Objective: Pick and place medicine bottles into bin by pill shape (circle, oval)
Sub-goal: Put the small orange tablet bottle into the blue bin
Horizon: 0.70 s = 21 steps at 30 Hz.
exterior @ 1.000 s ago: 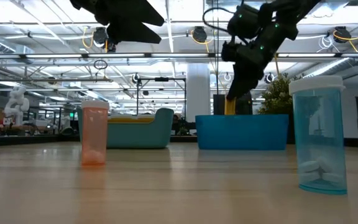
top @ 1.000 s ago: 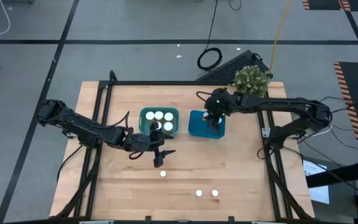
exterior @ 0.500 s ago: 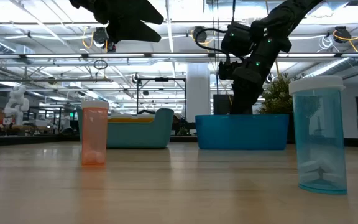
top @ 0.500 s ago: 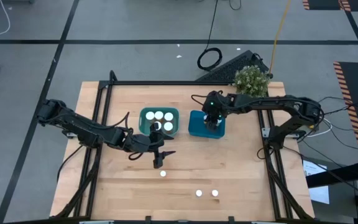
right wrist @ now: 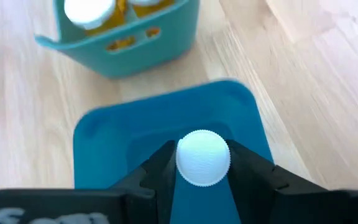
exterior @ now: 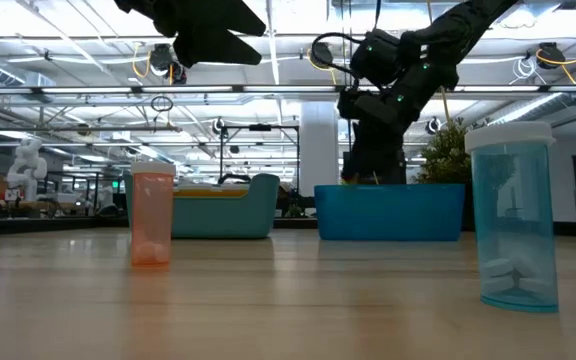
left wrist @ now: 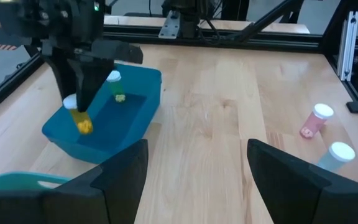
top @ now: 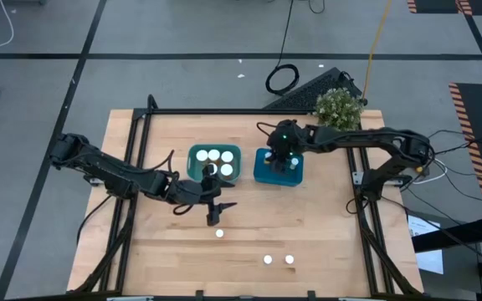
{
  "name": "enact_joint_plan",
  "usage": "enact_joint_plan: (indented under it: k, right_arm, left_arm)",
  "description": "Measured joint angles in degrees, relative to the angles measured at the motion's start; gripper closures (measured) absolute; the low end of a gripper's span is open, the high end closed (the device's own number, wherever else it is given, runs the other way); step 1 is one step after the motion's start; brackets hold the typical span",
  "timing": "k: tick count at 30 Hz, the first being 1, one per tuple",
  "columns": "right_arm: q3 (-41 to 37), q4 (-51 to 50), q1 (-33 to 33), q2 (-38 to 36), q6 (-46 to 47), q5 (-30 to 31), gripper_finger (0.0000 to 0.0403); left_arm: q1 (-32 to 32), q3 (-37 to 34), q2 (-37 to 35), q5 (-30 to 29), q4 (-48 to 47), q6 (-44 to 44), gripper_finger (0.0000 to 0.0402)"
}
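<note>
A wooden desk (top: 308, 226) framed by black rails is sitting on a grey workshop floor, with a potted plant (top: 339, 107) at its far right corner. The right arm is stretching in from the right edge, elbow bent, and its gripper (right wrist: 202, 163) is reaching down into the blue bin (top: 265, 172) near the desk's far middle, its fingers (right wrist: 247, 165) holding a yellow medicine bottle (left wrist: 79, 118) with a white cap (right wrist: 203, 157); a second capped bottle (left wrist: 114, 84) is standing in the same bin. The left arm is extending low from the left edge, its gripper (top: 214, 211) hanging above the desk just in front of the teal bin (top: 199, 173), fingers (left wrist: 120, 174) spread wide and holding nothing. White caps (top: 214, 156) are showing inside the teal bin. Three more bottles are standing toward the near edge: an orange one (exterior: 152, 214), a pink one (left wrist: 314, 121) and a blue one (exterior: 513, 214). No writing is legible on any bottle.
</note>
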Motion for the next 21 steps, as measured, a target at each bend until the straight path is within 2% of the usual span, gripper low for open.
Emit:
enact_joint_plan:
  k: [11,21]
  right_arm:
    - [0.0,3.55,0.0,6.08,0.37,-0.16,0.0282]
    - [0.02,4.65,0.02,7.05,0.42,0.0,0.0263]
  left_arm:
    - [0.17,0.0,0.0,0.0,1.05,1.61,0.0128]
    - [0.23,0.0,0.0,0.0,1.05,2.89,0.0128]
